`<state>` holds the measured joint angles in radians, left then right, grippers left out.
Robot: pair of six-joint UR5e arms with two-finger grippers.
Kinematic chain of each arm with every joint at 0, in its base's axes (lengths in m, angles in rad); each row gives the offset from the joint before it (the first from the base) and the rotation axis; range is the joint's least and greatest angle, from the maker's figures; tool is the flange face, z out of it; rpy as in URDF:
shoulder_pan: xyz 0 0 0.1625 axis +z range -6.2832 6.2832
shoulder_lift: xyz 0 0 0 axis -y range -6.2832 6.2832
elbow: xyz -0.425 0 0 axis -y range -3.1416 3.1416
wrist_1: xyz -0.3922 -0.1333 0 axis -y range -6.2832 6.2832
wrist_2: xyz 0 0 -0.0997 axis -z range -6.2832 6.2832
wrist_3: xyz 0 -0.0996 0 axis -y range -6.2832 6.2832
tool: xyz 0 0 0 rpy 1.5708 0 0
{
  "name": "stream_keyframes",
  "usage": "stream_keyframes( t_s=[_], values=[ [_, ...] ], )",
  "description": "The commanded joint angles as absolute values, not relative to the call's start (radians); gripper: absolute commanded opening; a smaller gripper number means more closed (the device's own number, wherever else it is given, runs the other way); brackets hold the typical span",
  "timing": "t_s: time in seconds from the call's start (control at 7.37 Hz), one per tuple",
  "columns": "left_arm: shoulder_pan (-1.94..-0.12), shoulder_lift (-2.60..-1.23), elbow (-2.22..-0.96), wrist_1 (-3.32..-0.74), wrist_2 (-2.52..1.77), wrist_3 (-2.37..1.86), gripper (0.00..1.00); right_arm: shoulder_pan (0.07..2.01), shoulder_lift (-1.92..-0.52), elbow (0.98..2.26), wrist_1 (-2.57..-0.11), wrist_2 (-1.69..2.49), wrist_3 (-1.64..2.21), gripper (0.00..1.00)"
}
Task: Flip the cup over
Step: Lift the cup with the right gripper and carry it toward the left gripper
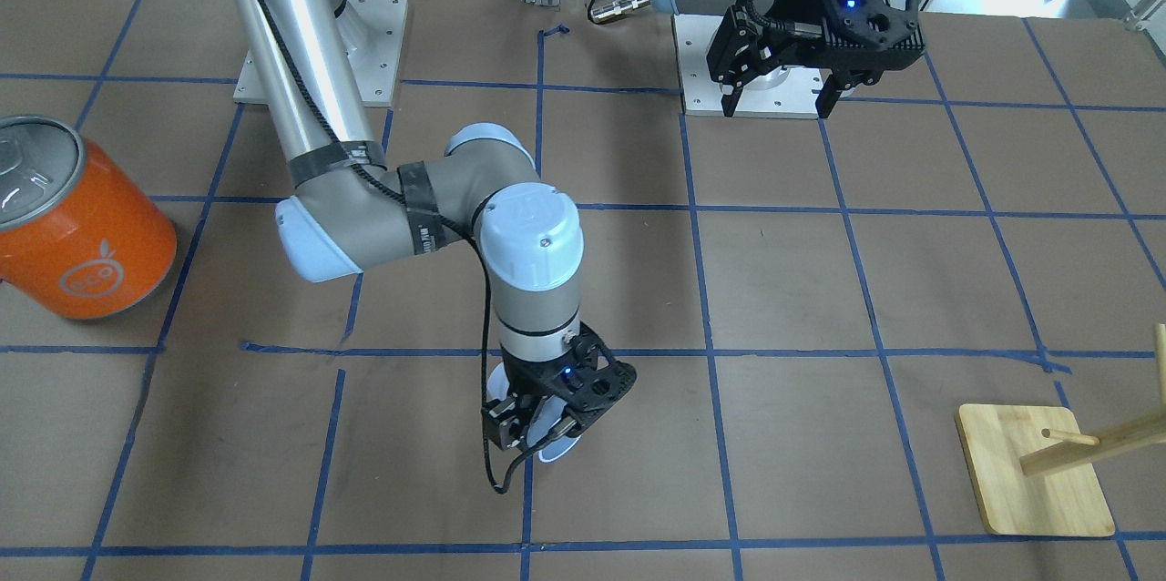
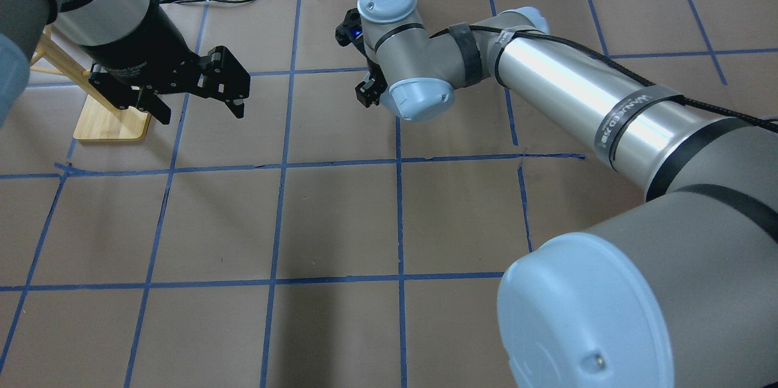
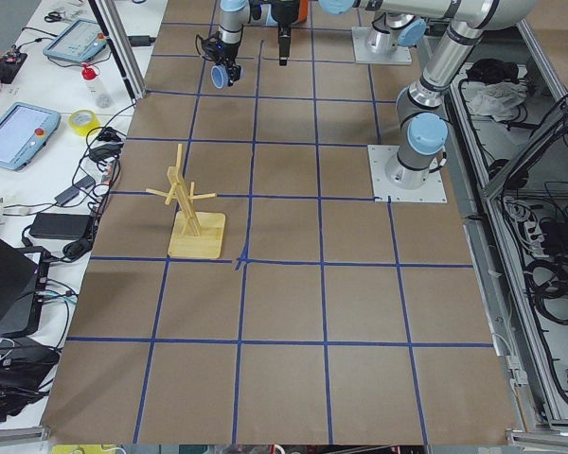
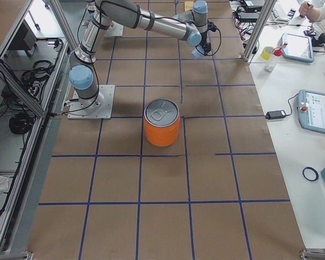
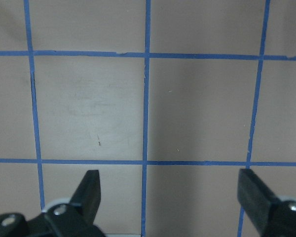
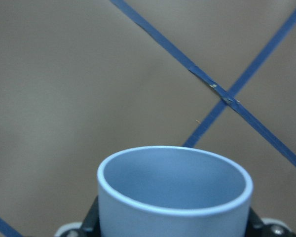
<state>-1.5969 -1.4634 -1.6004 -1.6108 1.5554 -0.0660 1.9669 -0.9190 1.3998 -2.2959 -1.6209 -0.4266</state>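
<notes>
The cup (image 6: 172, 192) is a small pale blue tumbler. My right gripper (image 6: 172, 219) is shut on it, with a black finger on each side of its wall, and its open mouth shows in the right wrist view. In the front view the right gripper (image 1: 537, 422) points down just above the table, with the cup's pale rim (image 1: 556, 453) showing below it. In the overhead view the right gripper (image 2: 366, 89) is mostly hidden behind its wrist. My left gripper (image 1: 779, 94) is open and empty, held high near its base; it also shows in the overhead view (image 2: 194, 105) and in the left wrist view (image 5: 170, 197).
A big orange can with a silver lid (image 1: 77, 226) stands on the robot's right side of the table, and shows in the right side view (image 4: 161, 122). A wooden peg rack on a flat base (image 1: 1034, 467) stands on the robot's left side, near the operators' edge (image 2: 112, 120).
</notes>
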Motion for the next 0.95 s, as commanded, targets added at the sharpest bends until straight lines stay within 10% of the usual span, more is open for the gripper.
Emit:
stream_keyframes(
  t_s=[0.0,0.81],
  values=[
    [-1.597,-1.463,-1.600,-1.611,1.555,-0.066,1.00,2.028,-0.870,1.404,-2.313,-1.624,-0.568,0.00],
    [-1.597,-1.463,-1.600,-1.611,1.555,-0.066,1.00,2.131,-0.853,1.428,-2.313,-1.625,-0.974,0.01]
  ],
)
